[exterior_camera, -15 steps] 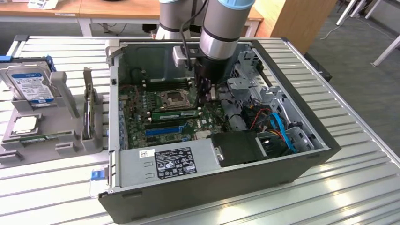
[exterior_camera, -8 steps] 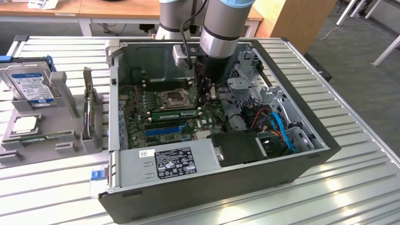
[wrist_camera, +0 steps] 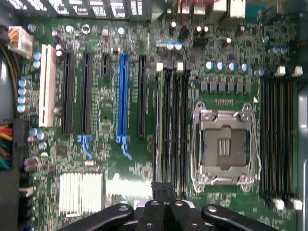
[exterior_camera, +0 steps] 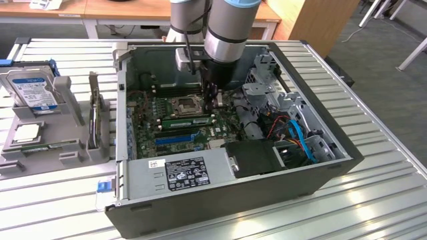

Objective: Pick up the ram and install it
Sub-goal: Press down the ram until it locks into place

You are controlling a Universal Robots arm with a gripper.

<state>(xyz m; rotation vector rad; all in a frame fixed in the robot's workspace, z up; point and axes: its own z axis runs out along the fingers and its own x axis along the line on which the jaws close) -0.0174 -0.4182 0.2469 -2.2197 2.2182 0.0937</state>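
The ram (exterior_camera: 187, 121), a long green stick, stands on edge in a black slot of the motherboard (exterior_camera: 150, 125), just beside the empty processor socket (exterior_camera: 185, 105). My gripper (exterior_camera: 215, 104) reaches down into the open computer case, at the end of the ram towards the exterior view's right. In the wrist view the ram (wrist_camera: 156, 144) appears edge-on as a thin line in the outermost of several parallel slots. The black fingertips of the gripper (wrist_camera: 163, 188) meet there, shut, with nothing visible between them, right over the end of those slots.
A grey holder (exterior_camera: 73, 150) at the exterior view's left carries a hard drive (exterior_camera: 33, 90), a silver processor chip (exterior_camera: 27, 132) and a green strip (exterior_camera: 50, 146). The power supply (exterior_camera: 193, 170), blue cables (exterior_camera: 300, 140) and drive cage (exterior_camera: 267, 85) crowd the case.
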